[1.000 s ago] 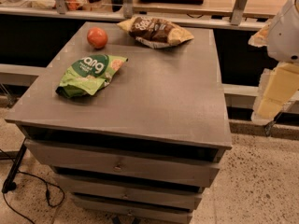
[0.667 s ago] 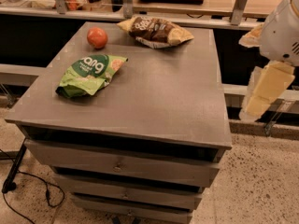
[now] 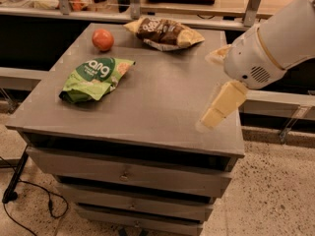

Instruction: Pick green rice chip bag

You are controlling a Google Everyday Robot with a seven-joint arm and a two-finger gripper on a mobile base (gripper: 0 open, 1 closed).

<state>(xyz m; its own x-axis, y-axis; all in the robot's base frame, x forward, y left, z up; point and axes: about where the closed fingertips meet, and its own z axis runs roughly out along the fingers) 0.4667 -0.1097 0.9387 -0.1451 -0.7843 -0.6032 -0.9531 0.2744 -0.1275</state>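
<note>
On the cabinet top, left half: green rice chip bag (image 3: 96, 77) lies flat, label up, dark round patch toward the far end. It sits near the left edge with nothing resting on it.
Neighbours: red round fruit (image 3: 103, 39), likely a tomato, just beyond the bag's far end and apart from it. Brown-and-yellow snack bag (image 3: 165, 32) at the far edge, well apart.
Gripper: gripper (image 3: 206, 90) hangs over the right edge of the cabinet top (image 3: 152, 107), well apart from the green bag. Its two cream fingers are spread wide with nothing between them.
Step in hand (judgement): approach. The reach across to the bag is not yet made and no grasp has begun.
Progress (judgement): early; bag untouched.
Path advice: travel left over the bare middle of the top, staying above the surface and on the near side of the fruit. Leave the fingers spread until they straddle the bag.
Grasp advice: take the puffed body across its narrow width, descending from above so one finger lands on each side. The film looks crinkly and air-filled, so expect it to give; close firmly enough to gather it.
Risks (judgement): a finger landing on top could shove the bag toward the left edge. Slick film may slip on lift, and a nudge could send the fruit rolling.
</note>
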